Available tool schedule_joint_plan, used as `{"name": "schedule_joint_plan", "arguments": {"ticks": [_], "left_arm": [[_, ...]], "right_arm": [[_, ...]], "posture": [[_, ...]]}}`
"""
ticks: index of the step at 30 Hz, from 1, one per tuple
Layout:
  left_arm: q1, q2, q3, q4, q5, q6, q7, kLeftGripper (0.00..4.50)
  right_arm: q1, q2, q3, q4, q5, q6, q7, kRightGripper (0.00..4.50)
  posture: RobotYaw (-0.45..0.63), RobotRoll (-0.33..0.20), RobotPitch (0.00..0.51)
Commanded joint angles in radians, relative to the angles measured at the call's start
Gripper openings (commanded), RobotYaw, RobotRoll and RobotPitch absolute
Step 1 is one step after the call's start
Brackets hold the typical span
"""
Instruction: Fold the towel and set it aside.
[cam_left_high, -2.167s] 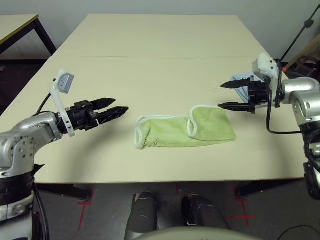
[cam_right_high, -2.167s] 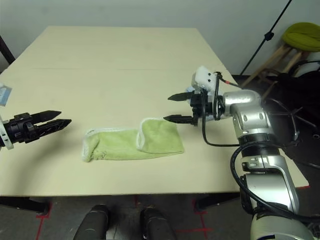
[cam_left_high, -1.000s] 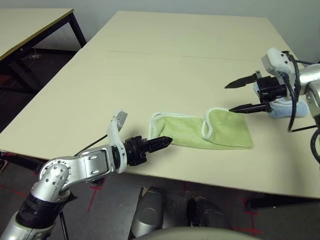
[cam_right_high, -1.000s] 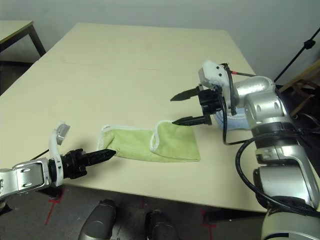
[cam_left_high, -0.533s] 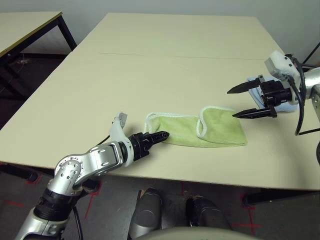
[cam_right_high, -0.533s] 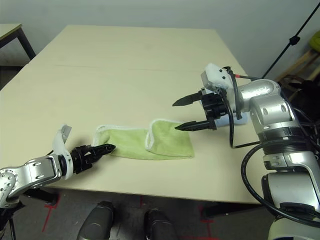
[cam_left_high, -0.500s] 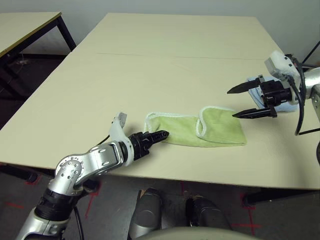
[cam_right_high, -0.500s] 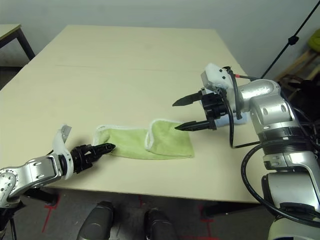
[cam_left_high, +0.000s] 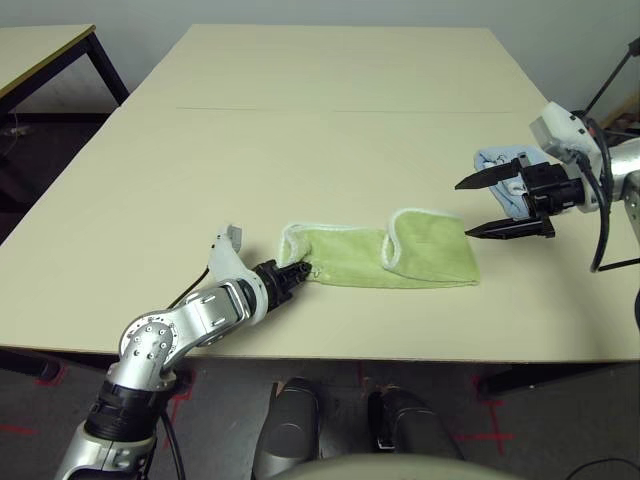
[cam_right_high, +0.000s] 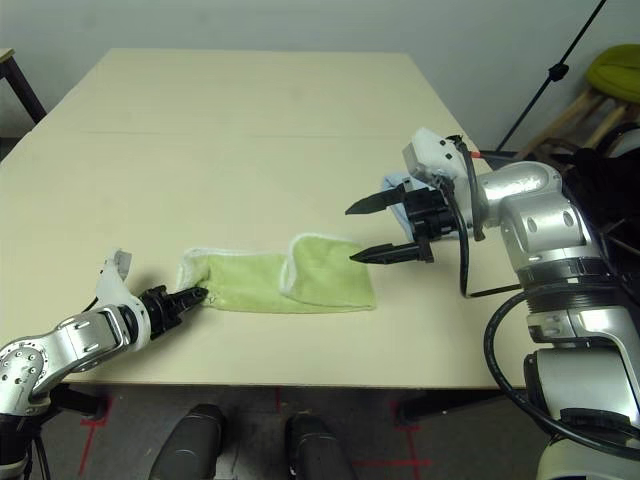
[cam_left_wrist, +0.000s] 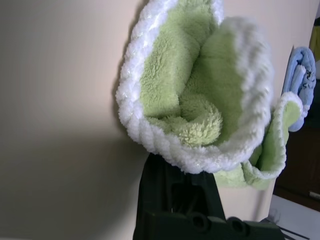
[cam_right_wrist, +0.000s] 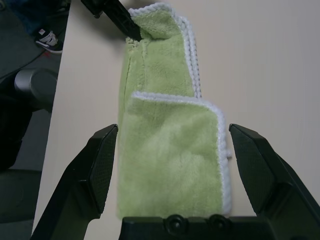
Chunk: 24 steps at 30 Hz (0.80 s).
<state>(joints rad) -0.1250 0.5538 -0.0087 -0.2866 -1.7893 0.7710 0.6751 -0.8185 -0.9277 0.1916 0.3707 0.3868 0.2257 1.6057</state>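
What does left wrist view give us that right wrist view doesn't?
Left wrist view alone: a close look into the towel's curled end, its white edging looped around the green pile, and the light-blue cloth beyond it.

Right wrist view alone: the right pincer, fingers wide open above the towel's folded-over flap, and the left pincer's tip meeting the towel's far end.

Both: the green towel lying on the beige table.
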Motion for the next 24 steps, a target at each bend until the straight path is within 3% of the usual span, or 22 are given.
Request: {"name": "schedule_joint_plan", "arguments": {"ticks": [1, 18, 24], "left_arm": [[0.052, 0.009, 0.039, -0.039, 0.035, -0.004, 0.012, 0.02], [0.171, 0.080, 0.266, -0.051, 0.139, -0.016, -0.047, 0.02], [0.154, 0.130, 0.319, -0.019, 0.160, 0.013, -0.091, 0.02]], "right_arm": [[0.025, -0.012, -0.003, -0.006, 0.012, 0.002, 0.009, 4.50], [0.042, -0.032, 0.046, 0.052, 0.037, -0.031, 0.009, 4.50], [0.038, -0.039, 0.057, 0.059, 0.043, -0.036, 0.009, 4.50]], "posture": [[0.17, 0.000, 0.163], [0.21, 0.000, 0.145], [0.21, 0.000, 0.139]]}}
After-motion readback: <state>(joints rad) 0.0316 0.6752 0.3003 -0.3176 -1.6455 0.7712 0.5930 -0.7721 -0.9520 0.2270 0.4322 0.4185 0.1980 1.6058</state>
